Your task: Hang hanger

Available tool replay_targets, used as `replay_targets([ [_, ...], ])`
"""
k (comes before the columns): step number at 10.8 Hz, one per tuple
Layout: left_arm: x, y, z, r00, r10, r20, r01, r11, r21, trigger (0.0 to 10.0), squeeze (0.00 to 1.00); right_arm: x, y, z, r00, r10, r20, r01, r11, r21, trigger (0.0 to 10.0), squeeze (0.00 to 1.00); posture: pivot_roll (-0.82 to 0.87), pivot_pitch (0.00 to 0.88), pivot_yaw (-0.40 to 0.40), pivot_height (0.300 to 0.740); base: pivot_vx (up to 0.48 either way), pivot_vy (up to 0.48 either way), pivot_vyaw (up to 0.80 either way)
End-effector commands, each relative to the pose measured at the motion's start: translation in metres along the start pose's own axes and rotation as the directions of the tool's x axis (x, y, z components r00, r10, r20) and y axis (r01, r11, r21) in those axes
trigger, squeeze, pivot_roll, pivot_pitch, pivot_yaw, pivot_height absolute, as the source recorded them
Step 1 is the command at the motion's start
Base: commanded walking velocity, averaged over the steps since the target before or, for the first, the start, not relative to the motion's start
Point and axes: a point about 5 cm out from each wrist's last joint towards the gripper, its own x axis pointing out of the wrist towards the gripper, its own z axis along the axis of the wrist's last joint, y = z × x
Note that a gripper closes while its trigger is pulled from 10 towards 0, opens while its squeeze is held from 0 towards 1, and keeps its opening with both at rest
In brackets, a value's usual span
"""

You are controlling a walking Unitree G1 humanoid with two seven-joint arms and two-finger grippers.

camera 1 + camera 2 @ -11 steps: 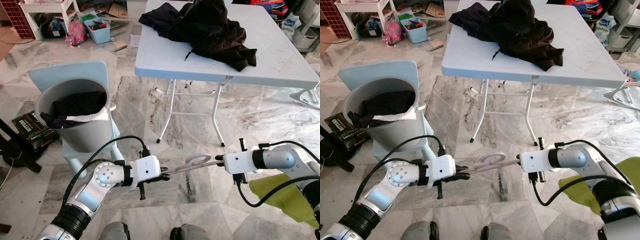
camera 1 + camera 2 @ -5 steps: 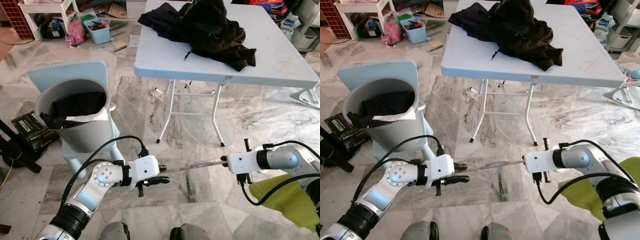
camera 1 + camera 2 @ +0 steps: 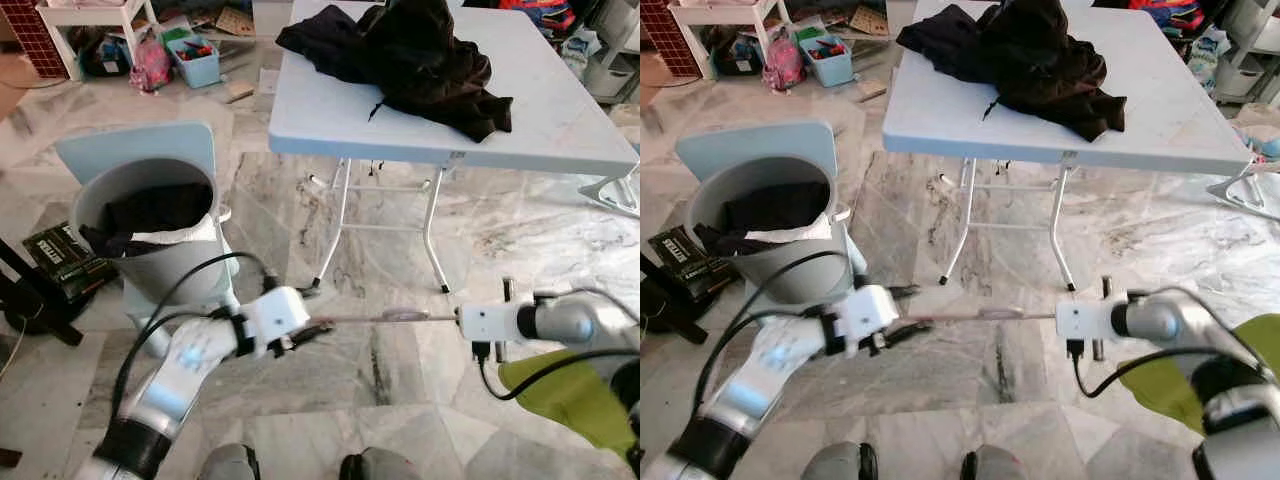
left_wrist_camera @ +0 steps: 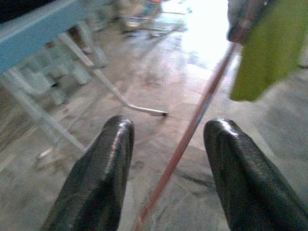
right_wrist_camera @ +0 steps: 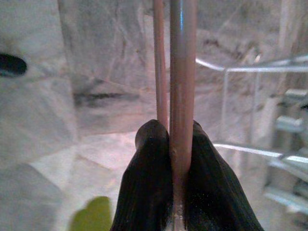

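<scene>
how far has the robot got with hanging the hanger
Done: the pink hanger is off the floor, clamped in the right gripper. In hand: it spans across to the left gripper, whose jaws stand open around it. Left: hanging it; no rail can be seen, and the dark clothes lie on the folding table.

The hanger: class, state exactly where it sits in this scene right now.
In the head views, the hanger spans the two grippers above the marble floor, in front of the folding table; the right gripper clamps one end.
</scene>
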Motion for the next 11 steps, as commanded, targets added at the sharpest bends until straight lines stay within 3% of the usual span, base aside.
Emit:
replay_targets([
  [1, -0.004, 0.005, 0.002, 0.997, 0.078, 0.011, -0.078, 0.997, -0.006, 10.0, 1.00, 0.001, 0.004, -0.003, 0.999, -0.031, 0.007, 0.031, 0.995, 0.091, 0.0, 0.00, -0.06, 0.072, -0.055, 0.740, 0.000, 0.000, 0.00],
  [2, -0.007, 0.009, 0.001, 0.975, 0.224, 0.007, -0.223, 0.974, -0.040, 10.0, 1.00, 0.008, 0.012, -0.002, 0.995, -0.090, 0.041, 0.075, 0.956, 0.283, 0.0, 0.00, -0.06, 0.068, -0.063, 0.740, 0.000, 0.000, 0.00],
  [3, -0.011, 0.013, -0.001, 0.935, 0.354, 0.001, -0.353, 0.931, -0.097, 10.0, 1.00, 0.021, 0.021, 0.007, 0.983, -0.166, 0.078, 0.108, 0.868, 0.485, 0.0, 0.00, -0.07, 0.064, -0.063, 0.740, 0.000, 0.000, 0.00],
  [4, -0.013, 0.017, -0.007, 0.905, 0.424, -0.027, -0.422, 0.893, -0.155, 10.0, 1.00, 0.028, 0.024, 0.017, 0.968, -0.235, 0.088, 0.134, 0.782, 0.609, 0.0, 0.00, -0.07, 0.066, -0.059, 0.740, 0.000, 0.000, 0.00],
  [5, -0.019, 0.025, -0.013, 0.858, 0.508, -0.072, -0.512, 0.840, -0.180, 10.0, 1.00, 0.034, 0.029, 0.026, 0.941, -0.334, 0.060, 0.175, 0.627, 0.759, 0.0, 0.00, -0.08, 0.070, -0.054, 0.740, 0.000, 0.000, 0.00],
  [6, -0.023, 0.031, -0.013, 0.822, 0.564, -0.078, -0.567, 0.797, -0.210, 10.0, 1.00, 0.035, 0.032, 0.031, 0.901, -0.435, -0.004, 0.235, 0.478, 0.846, 2.3, 0.00, -0.08, 0.068, -0.054, 0.740, 0.000, 0.000, 0.00],
  [7, -0.026, 0.037, -0.013, 0.759, 0.642, -0.102, -0.648, 0.733, -0.205, 10.0, 1.00, 0.031, 0.034, 0.035, 0.846, -0.522, -0.111, 0.306, 0.303, 0.903, 10.0, 0.00, -0.08, 0.062, -0.055, 0.740, 0.000, 0.000, 0.00],
  [8, -0.022, 0.041, -0.018, 0.725, 0.666, -0.177, -0.689, 0.692, -0.218, 10.0, 0.15, 0.030, 0.039, 0.042, 0.803, -0.550, -0.230, 0.360, 0.140, 0.922, 10.0, 0.00, -0.08, 0.067, -0.060, 0.740, 0.000, 0.000, 0.00],
  [9, -0.017, 0.039, -0.014, 0.761, 0.631, -0.151, -0.645, 0.710, -0.282, 10.0, 0.00, 0.030, 0.041, 0.047, 0.776, -0.572, -0.266, 0.386, 0.096, 0.918, 10.0, 0.00, -0.08, 0.065, -0.053, 0.740, 0.000, 0.000, 0.00],
  [10, -0.014, 0.041, -0.009, 0.774, 0.618, -0.139, -0.622, 0.699, -0.353, 10.0, 0.00, 0.028, 0.039, 0.054, 0.745, -0.593, -0.304, 0.399, 0.032, 0.916, 10.0, 0.00, -0.08, 0.091, -0.051, 0.740, 0.000, 0.000, 0.00],
  [11, -0.012, 0.040, -0.008, 0.788, 0.602, -0.133, -0.604, 0.711, -0.360, 10.0, 0.00, 0.028, 0.041, 0.060, 0.739, -0.590, -0.325, 0.405, 0.004, 0.914, 10.0, 0.00, -0.08, 0.078, -0.045, 0.740, 0.000, 0.000, -0.80],
])
